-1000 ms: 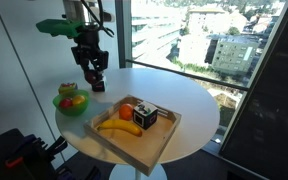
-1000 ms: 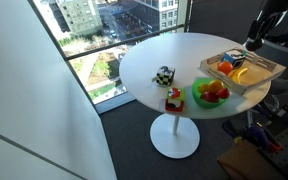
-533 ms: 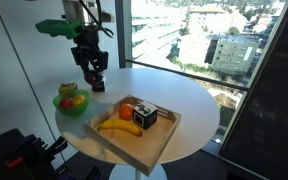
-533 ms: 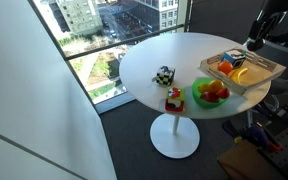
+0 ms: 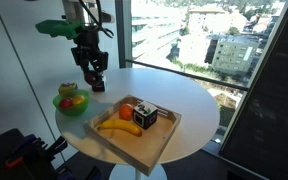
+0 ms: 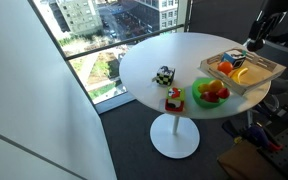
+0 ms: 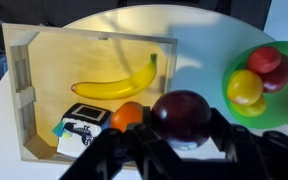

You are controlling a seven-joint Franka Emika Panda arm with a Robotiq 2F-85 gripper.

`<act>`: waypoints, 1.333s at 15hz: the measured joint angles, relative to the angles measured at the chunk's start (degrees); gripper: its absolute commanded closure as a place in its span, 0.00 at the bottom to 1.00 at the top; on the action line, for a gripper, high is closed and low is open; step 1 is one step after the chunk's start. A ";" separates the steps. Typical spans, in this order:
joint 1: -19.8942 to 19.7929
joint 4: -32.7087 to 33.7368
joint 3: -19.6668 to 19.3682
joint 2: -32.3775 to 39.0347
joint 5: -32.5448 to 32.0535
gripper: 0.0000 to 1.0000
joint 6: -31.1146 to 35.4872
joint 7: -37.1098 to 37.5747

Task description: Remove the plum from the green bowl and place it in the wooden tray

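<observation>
My gripper point(image 7: 181, 138) is shut on the dark purple plum point(image 7: 181, 115) and holds it in the air above the white table, between the green bowl point(image 7: 231, 70) and the wooden tray point(image 7: 44, 60). The bowl holds two yellow fruits and red fruits. The tray holds a banana point(image 7: 114, 85), an orange and a black-and-white box. In both exterior views the gripper point(image 5: 92, 68) point(image 6: 252, 44) hangs high over the table, with the bowl point(image 5: 60, 104) point(image 6: 198, 98) and tray point(image 5: 152, 146) point(image 6: 266, 68) below it.
The round white table point(image 5: 184, 100) stands by tall windows. A small red object point(image 6: 174, 98) lies next to the bowl and a checkered toy point(image 6: 164, 75) sits nearer the table's middle. Dark equipment stands at the floor by the table point(image 5: 24, 155).
</observation>
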 measured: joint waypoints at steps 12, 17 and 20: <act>-1.98 0.36 -0.73 4.47 -1.90 0.68 4.37 3.19; -2.08 0.36 -0.99 7.79 -2.94 0.68 6.98 4.27; -2.08 0.42 -1.12 9.93 -3.72 0.68 8.58 5.00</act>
